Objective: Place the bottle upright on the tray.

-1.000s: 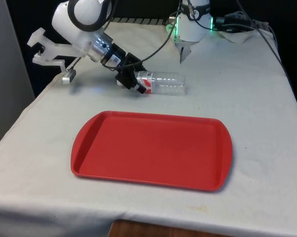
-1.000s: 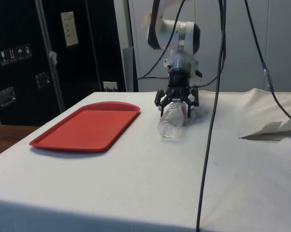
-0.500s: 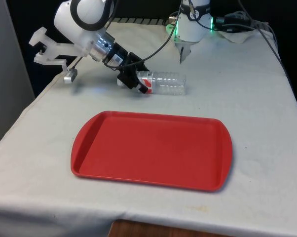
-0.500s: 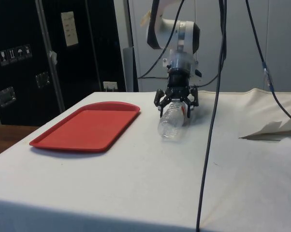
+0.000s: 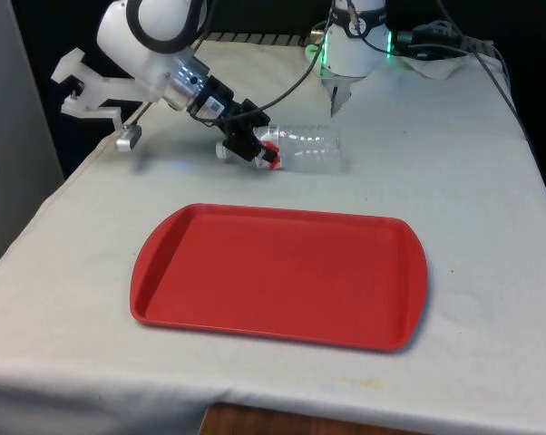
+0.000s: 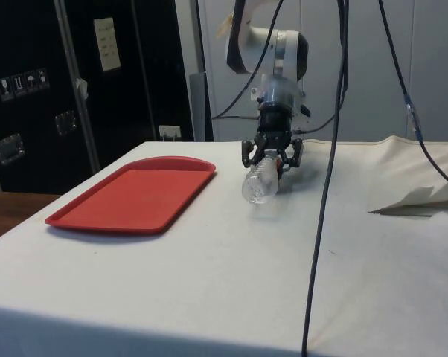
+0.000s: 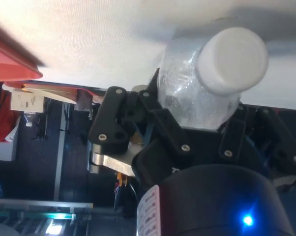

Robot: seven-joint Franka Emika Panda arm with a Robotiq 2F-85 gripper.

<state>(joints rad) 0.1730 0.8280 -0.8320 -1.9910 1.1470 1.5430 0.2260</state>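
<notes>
A clear plastic bottle (image 5: 306, 149) with a red-and-white label and a white cap (image 7: 231, 59) lies on its side on the white cloth, beyond the tray's far edge. My gripper (image 5: 255, 146) is shut on its neck end, coming in low from the front view's left. In the side view the bottle (image 6: 258, 183) points towards the camera, its base a little off the cloth, with the gripper (image 6: 272, 152) clamped behind it. In the wrist view the black fingers (image 7: 155, 115) press against both sides of the bottle (image 7: 192, 93). The red tray (image 5: 273, 272) lies flat, nearer the front edge, with nothing on it.
Black cables (image 6: 322, 216) hang from above and trail over the cloth next to the bottle. A crumpled fold of cloth (image 6: 416, 201) lies at the side view's right. The table's front edge (image 5: 255, 403) runs just past the tray.
The fingers have closed from wide open onto the bottle's neck end. The bottle has shifted slightly and its base has lifted a little off the cloth.
</notes>
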